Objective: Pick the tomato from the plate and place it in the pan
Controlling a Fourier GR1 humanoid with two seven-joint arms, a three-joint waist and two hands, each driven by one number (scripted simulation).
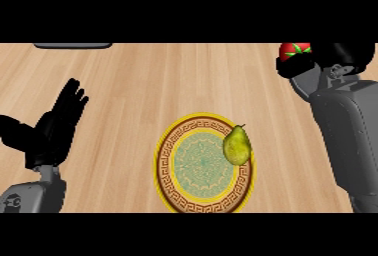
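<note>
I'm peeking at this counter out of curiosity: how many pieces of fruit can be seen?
2. A yellow-green pear lies on the right side of the round patterned plate. A red tomato, partly hidden, sits in the right hand at the top right.

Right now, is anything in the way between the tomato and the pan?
Can't tell. The right hand holds the tomato at the counter's far right; no pan shows clearly here, only a dark object far left.

There are 1 tomato (295, 49), 1 pear (236, 145), 1 plate (168, 175) and 2 robot hands.
</note>
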